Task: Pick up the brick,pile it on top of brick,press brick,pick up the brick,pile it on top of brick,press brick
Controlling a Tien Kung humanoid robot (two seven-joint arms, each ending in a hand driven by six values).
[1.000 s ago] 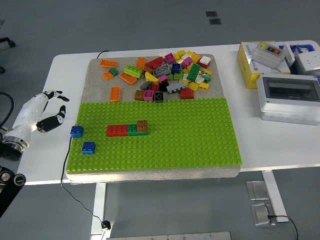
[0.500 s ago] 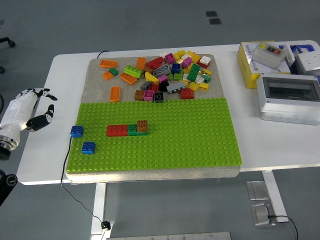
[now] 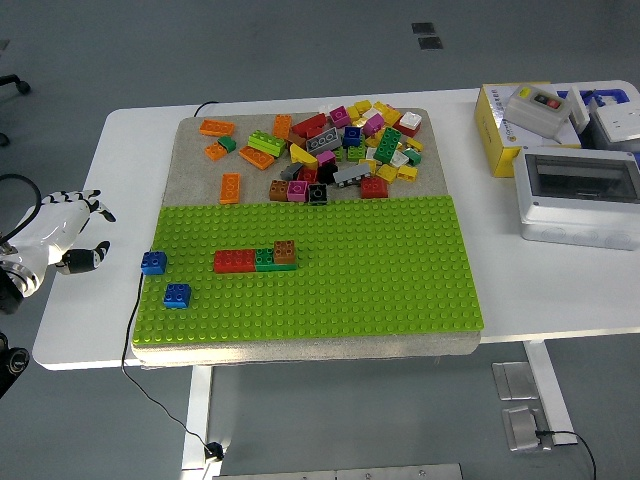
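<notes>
White table point(image 3: 110, 150), green baseplate point(image 3: 400, 270) (no legible labels), left robot hand point(image 3: 55, 240) empty

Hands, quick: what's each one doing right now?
Left hand: open, holding nothing, at the table's left edge.
Right hand: not in view.

A single head view looks forward and down from high on the robot's side of the white table point(image 3: 300, 345), far enough back to take in nearly all of it, the table's near edge low in frame and grey floor visible beyond its far edge
</notes>
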